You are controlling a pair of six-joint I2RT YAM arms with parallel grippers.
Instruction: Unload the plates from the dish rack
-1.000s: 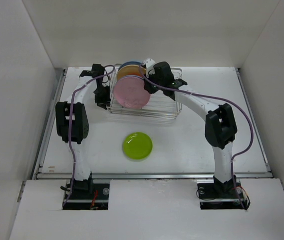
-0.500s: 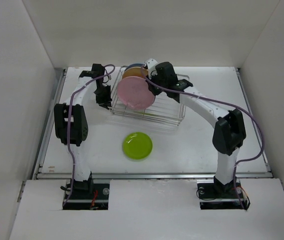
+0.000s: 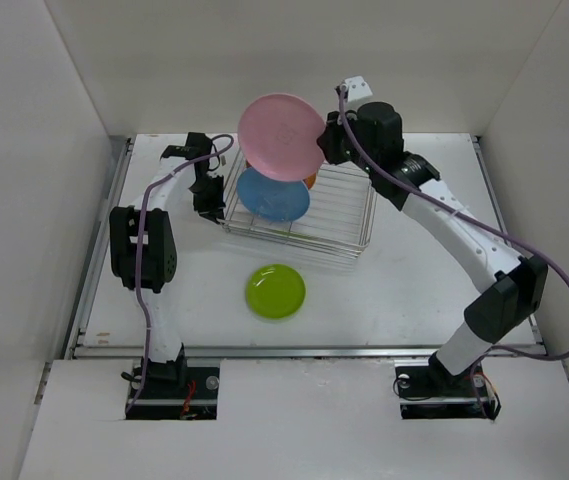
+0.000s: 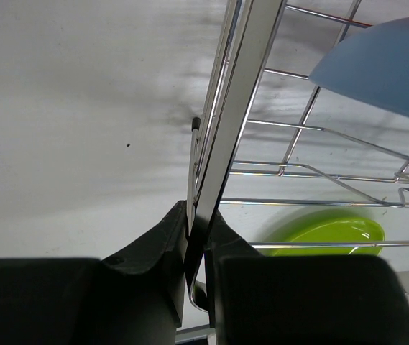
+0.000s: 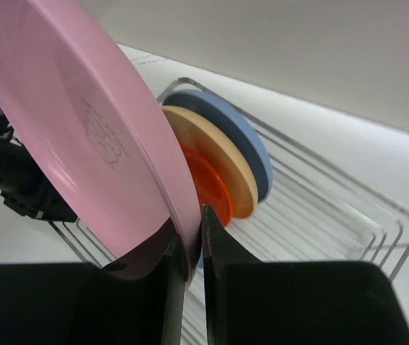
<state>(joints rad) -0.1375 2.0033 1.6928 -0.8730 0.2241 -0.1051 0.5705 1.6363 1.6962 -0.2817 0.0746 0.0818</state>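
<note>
My right gripper (image 3: 324,140) is shut on the rim of the pink plate (image 3: 281,136) and holds it on edge, high above the dish rack (image 3: 349,215). In the right wrist view its jaws (image 5: 193,233) pinch the pink plate (image 5: 82,129). A blue plate (image 3: 274,194) and an orange-red plate (image 3: 310,181) stand in the rack. The right wrist view shows orange-red (image 5: 211,190), tan (image 5: 222,154) and blue (image 5: 251,140) plates upright there. My left gripper (image 3: 204,203) is shut on the rack's left rim wire (image 4: 240,93). The lime green plate (image 3: 276,291) lies flat on the table.
The rack sits at the back middle of the white table (image 3: 414,290), slightly askew. White walls close in the back and both sides. The green plate also shows through the rack wires in the left wrist view (image 4: 326,230).
My right arm has lifted the pink plate up out of the rack, uncovering the blue plate. The rack has shifted a little. My left gripper has stayed on the rack's left rim.
</note>
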